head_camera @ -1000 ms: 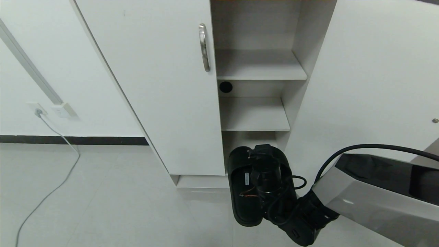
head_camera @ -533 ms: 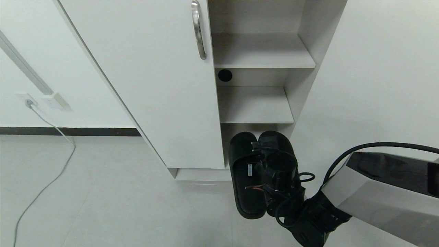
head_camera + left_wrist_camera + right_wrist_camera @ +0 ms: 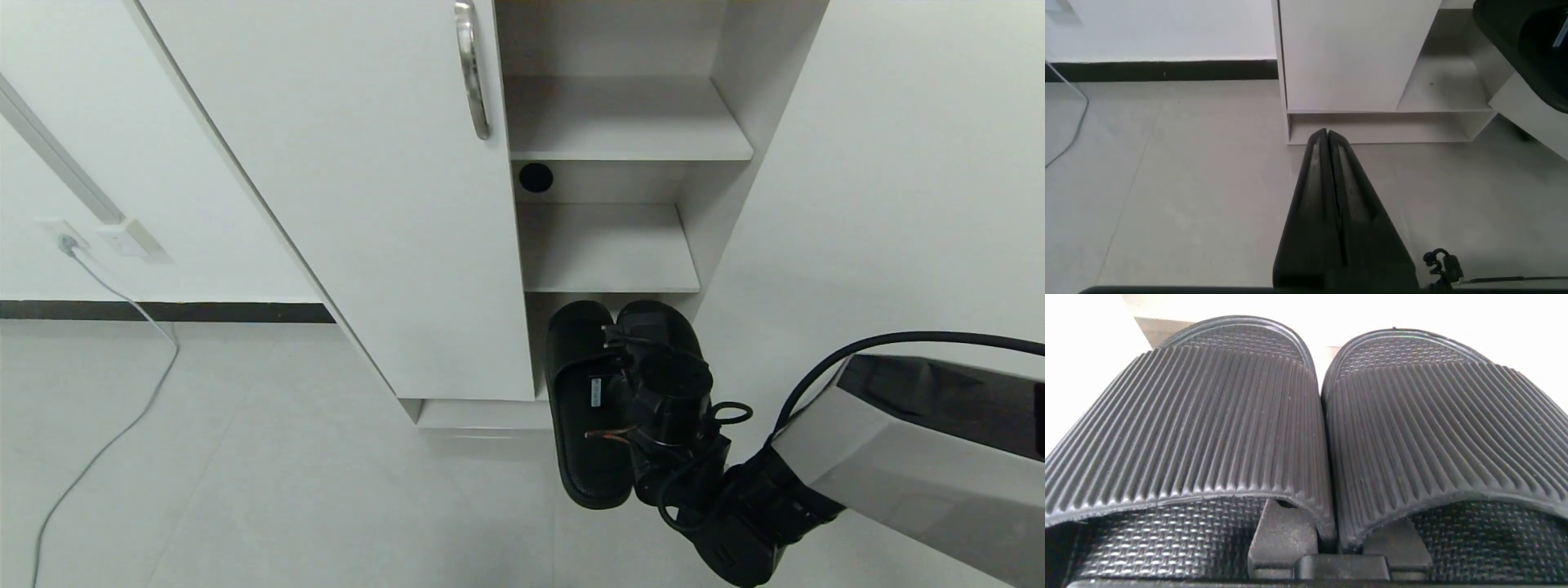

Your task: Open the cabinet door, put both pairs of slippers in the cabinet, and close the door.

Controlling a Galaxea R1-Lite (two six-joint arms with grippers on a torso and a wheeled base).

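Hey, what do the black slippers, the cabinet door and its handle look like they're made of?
The slippers are probably moulded rubber or foam, matte black: the ribbed straps and pebbled footbeds suggest it.
The cabinet door is likely laminated board, smooth matte white with no grain showing.
The handle looks like metal, polished silver, with bright highlights along its curve.

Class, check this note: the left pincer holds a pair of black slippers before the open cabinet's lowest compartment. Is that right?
Not quite. The right pincer holds the pair of black slippers before the open cabinet's lowest compartment, as the head view shows; the left pincer is shut on nothing above the floor.
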